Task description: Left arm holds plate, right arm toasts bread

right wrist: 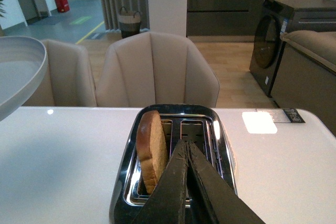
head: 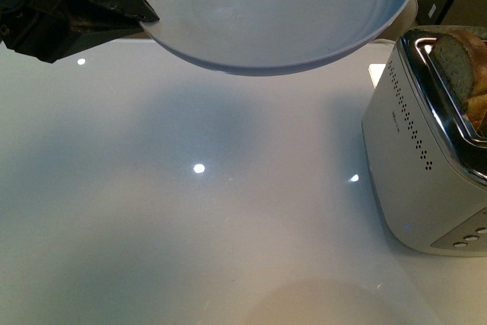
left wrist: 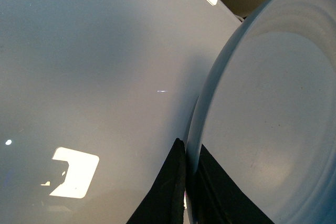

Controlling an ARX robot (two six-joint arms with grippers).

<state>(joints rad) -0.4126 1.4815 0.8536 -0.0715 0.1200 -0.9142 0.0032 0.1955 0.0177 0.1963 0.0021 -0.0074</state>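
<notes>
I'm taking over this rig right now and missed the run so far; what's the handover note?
Left gripper: shut on the rim of the plate, holding it in the air above the table.
Right gripper: fingers shut, empty, over the toaster.
Done: bread stands in one slot, sticking up.
To do: lever not visible, so toasting unconfirmed; plate is empty.

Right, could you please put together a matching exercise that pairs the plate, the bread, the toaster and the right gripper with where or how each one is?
1 plate
2 bread
3 toaster
4 right gripper

A standing in a slot
B resting on the white table
C clamped by the left gripper, off the table
D shut, holding nothing

Pairs: 1-C, 2-A, 3-B, 4-D
</notes>
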